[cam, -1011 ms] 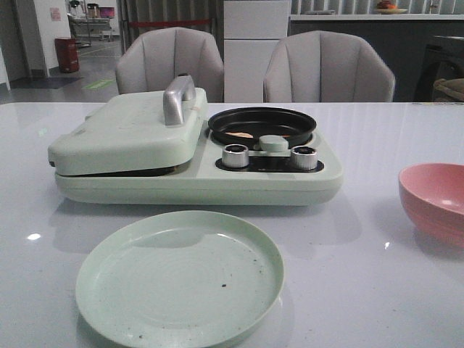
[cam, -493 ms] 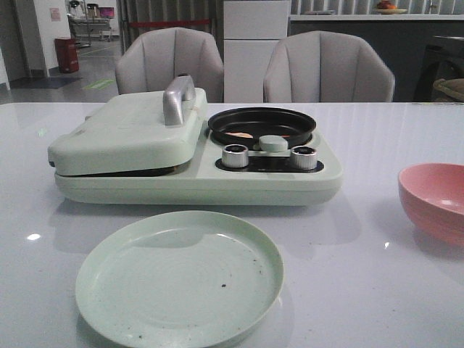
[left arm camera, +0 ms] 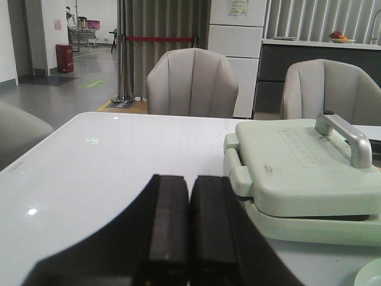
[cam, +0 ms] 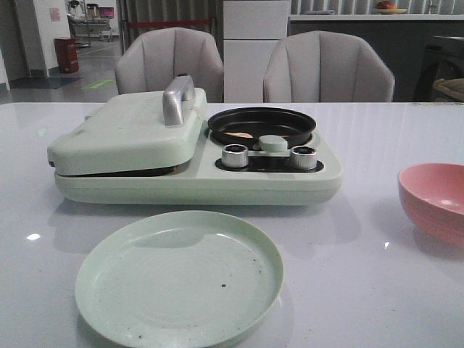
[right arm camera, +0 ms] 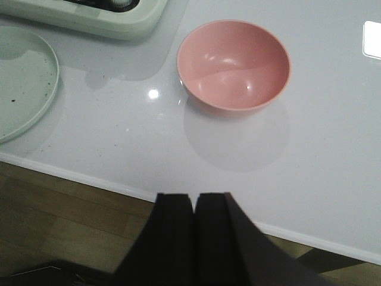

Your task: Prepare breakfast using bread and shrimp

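Observation:
A pale green breakfast maker [cam: 196, 181] stands mid-table with its sandwich lid [cam: 123, 130] closed. In its round black pan [cam: 262, 123] lie small orange-pink pieces, the shrimp [cam: 239, 134]. No bread shows in any view. An empty pale green plate [cam: 179, 279] lies in front of the maker. My left gripper [left arm camera: 189, 179] is shut on nothing, well above the table to the left of the closed lid [left arm camera: 297, 161]. My right gripper [right arm camera: 194, 195] is shut on nothing, above the table's near edge, short of the pink bowl [right arm camera: 233, 65]. Neither gripper appears in the front view.
The pink bowl [cam: 435, 201] sits at the right side of the table and is empty. Two metal knobs [cam: 235, 156] and a silver lid handle [cam: 176, 98] stick out of the maker. Two grey chairs [cam: 170, 61] stand behind the table.

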Tool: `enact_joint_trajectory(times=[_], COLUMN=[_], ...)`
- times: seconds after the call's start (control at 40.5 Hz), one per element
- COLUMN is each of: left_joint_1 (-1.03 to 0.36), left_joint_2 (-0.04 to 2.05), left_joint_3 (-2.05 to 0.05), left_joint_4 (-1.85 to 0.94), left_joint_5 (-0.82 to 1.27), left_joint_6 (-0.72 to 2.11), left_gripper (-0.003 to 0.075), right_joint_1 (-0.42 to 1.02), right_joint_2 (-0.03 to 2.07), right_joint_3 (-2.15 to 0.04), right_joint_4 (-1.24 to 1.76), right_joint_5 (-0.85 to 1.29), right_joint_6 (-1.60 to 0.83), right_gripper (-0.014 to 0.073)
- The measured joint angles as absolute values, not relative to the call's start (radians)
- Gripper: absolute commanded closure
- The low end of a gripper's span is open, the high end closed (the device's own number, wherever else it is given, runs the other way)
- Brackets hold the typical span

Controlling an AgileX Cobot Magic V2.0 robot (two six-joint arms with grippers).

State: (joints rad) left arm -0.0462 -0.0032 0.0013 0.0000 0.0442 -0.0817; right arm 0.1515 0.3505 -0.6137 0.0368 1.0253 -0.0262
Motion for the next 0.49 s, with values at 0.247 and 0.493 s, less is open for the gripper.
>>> enact_joint_trajectory(times=[0.247, 0.493], left_joint_1=[-0.078, -0.080], left_joint_2=[-0.003, -0.003], left_joint_3=[0.001, 0.001], left_joint_4=[0.000, 0.000], left_joint_5=[0.044, 0.044], left_joint_6=[-0.082, -0.082], left_gripper=[0.0619, 0.0619], right_joint_1=[0.151, 0.151], right_joint_2=[0.351, 0.351], right_joint_3=[-0.614, -0.614], right_joint_4=[0.037, 0.037], right_joint_5=[1.025, 1.025], right_joint_6=[-0.026, -0.026], right_gripper=[0.0577, 0.0577])
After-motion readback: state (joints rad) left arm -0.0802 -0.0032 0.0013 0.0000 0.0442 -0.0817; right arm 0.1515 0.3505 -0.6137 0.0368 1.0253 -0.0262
